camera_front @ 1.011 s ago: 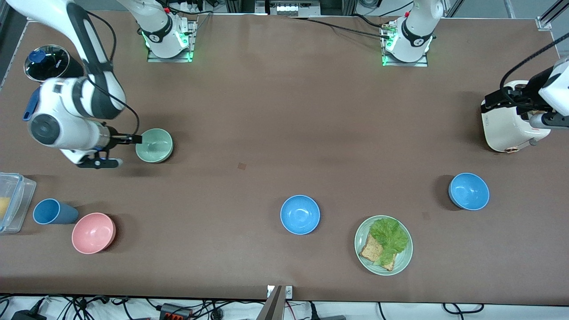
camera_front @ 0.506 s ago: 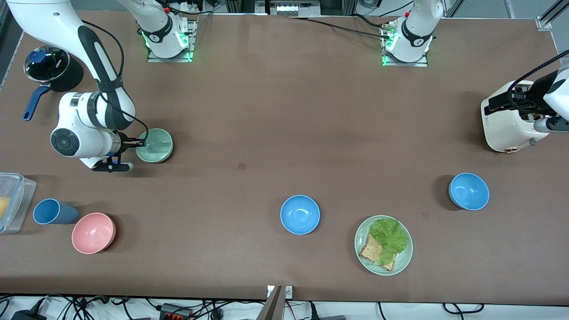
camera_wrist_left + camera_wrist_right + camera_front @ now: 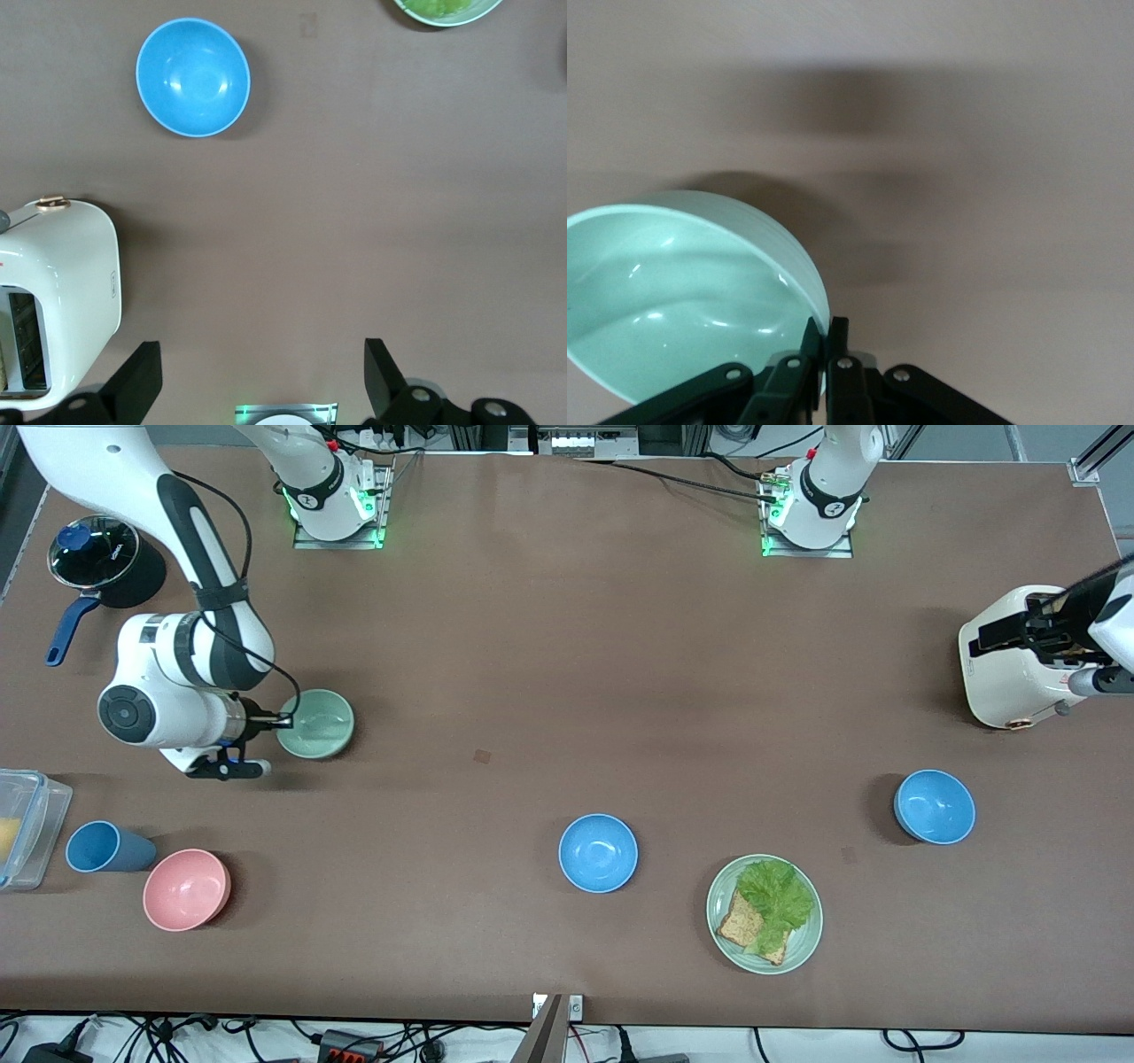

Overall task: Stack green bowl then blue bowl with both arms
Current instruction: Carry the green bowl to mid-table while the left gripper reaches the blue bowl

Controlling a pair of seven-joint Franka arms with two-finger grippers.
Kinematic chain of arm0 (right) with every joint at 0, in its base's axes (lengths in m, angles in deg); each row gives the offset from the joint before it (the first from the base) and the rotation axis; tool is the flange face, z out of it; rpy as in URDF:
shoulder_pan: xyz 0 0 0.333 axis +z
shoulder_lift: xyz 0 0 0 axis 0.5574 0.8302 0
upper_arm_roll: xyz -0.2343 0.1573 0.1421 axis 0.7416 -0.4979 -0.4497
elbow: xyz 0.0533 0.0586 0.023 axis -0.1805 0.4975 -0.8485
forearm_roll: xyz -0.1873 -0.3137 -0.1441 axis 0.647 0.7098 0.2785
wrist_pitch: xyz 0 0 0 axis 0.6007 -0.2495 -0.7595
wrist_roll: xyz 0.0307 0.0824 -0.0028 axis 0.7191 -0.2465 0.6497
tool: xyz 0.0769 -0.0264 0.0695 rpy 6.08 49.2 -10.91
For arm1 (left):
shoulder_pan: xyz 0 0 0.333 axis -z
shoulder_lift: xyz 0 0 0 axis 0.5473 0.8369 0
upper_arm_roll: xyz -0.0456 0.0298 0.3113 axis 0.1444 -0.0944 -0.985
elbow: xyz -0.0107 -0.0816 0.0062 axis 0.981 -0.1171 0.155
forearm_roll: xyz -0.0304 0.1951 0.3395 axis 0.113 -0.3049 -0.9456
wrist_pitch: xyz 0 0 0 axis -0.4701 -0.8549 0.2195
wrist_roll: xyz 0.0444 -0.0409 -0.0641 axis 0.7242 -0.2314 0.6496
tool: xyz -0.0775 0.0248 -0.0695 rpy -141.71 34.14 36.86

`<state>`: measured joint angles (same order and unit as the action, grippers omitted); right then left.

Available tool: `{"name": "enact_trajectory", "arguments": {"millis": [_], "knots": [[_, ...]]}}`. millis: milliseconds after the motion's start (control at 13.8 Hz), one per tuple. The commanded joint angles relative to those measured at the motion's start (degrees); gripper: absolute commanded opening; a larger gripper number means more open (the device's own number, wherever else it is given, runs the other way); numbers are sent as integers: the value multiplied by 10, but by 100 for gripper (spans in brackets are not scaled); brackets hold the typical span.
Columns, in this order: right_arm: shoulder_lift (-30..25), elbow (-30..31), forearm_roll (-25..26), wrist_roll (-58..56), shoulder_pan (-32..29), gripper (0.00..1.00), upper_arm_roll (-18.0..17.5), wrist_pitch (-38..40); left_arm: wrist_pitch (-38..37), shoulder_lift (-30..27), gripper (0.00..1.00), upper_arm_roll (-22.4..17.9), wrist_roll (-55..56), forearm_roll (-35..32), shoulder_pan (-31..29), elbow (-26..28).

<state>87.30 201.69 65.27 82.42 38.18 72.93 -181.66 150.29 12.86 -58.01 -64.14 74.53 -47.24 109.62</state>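
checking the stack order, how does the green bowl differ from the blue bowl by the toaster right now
The green bowl is pale mint; the blue bowl is sky blue. The green bowl is pinched at its rim by the right end effector near the right arm's end of the table; the blue bowl sits free, nearer the front camera than the toaster, with the left end effector open above that area. Both are small, round, plain and look the same size.
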Motion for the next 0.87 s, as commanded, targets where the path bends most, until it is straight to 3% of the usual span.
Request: {"name": "enact_trajectory", "arguments": {"millis": [0, 289, 578, 794], "knots": [[34, -79, -11, 29, 80, 0, 1, 18, 0, 33, 100, 1, -11, 1, -11, -17], [80, -149, -21, 139, 178, 0, -10, 21, 82, 116, 100, 2, -11, 0, -46, -16], [104, -167, -150, 149, 258, 0, -10, 17, 182, 189, 100, 3, -104, -4, -60, -12], [117, -168, -193, 161, 294, 0, -10, 13, 257, 232, 100, 2, -138, -18, -68, -13]]}}
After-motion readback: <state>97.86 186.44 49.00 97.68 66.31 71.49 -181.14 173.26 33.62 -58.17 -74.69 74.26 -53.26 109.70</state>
